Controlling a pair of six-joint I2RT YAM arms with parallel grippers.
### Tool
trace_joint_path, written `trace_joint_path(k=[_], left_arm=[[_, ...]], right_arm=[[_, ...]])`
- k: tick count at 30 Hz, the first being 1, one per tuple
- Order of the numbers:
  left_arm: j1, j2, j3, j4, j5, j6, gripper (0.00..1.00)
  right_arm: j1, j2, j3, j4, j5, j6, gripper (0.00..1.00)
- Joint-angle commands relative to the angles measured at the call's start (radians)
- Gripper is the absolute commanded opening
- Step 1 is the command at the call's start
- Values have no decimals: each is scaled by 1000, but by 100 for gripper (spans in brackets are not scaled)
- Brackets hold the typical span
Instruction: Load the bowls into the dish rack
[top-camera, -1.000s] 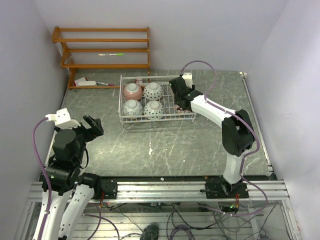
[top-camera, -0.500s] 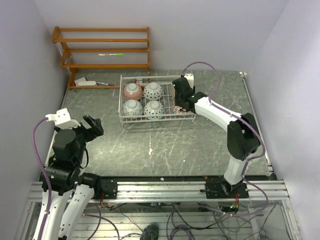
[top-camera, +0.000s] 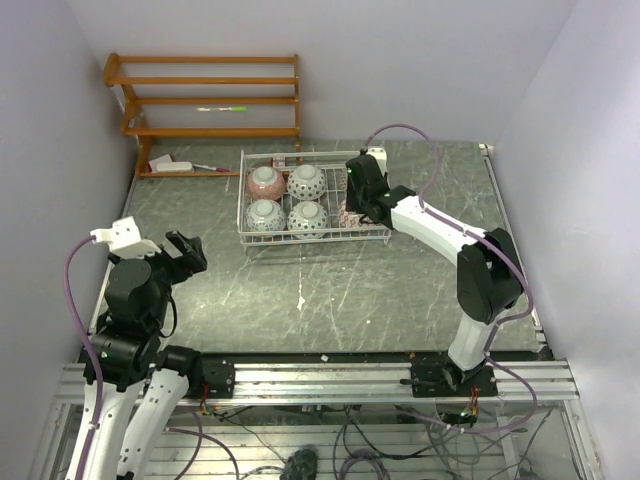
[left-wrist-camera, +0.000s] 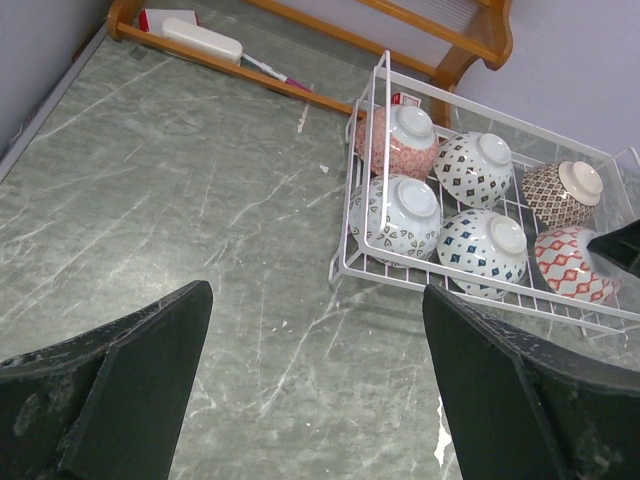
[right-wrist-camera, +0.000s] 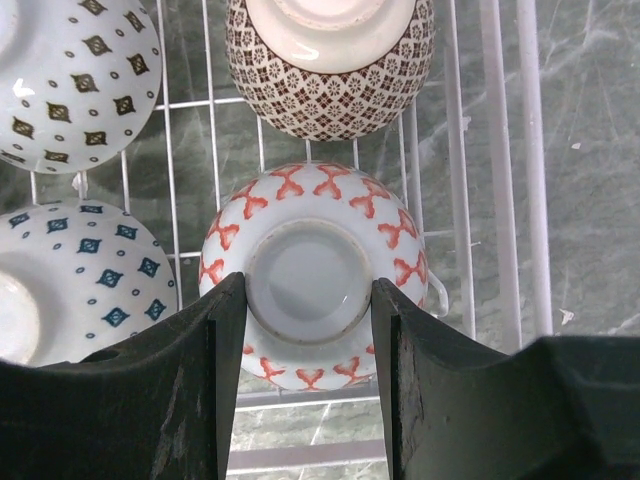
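Note:
The white wire dish rack (top-camera: 243, 215) stands at the back of the table, and several upside-down bowls sit in it. My right gripper (right-wrist-camera: 308, 300) is over the rack's near right corner. It is shut on the foot ring of a red-patterned bowl (right-wrist-camera: 310, 205), which is upside down inside the rack. A tan-brown bowl (right-wrist-camera: 330, 65) sits just behind it and a blue-diamond bowl (right-wrist-camera: 70, 280) to its left. In the left wrist view the red-patterned bowl (left-wrist-camera: 570, 265) is in the same corner of the rack. My left gripper (left-wrist-camera: 315, 370) is open and empty over bare table, well to the left of the rack.
An orange-brown wooden shelf unit (top-camera: 205, 100) stands at the back left against the wall, with a white block (left-wrist-camera: 203, 41) and a pen on its lowest board. The table's right edge rail (top-camera: 510, 230) runs beside the right arm.
My right gripper has moved only slightly and is still over the rack's near right corner with the red-patterned bowl. The left arm has not moved.

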Motion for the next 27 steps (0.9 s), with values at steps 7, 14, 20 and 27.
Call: trace_joint_path(k=[7,14,20,27], left_arm=[[13,-10,-2,17,18,4,98],[13,-5,-1,16,15,2,98],[13,4,1,14,11,1,98],[13,45,7,7,8,1,97]], right_arm=[[-11,51,3,59,26,17,46],[-14,17,-11,69,29,12,78],[-7,-57,-33,81,15,-17,93],[36,-175,-32,31,-41,-9,100]])
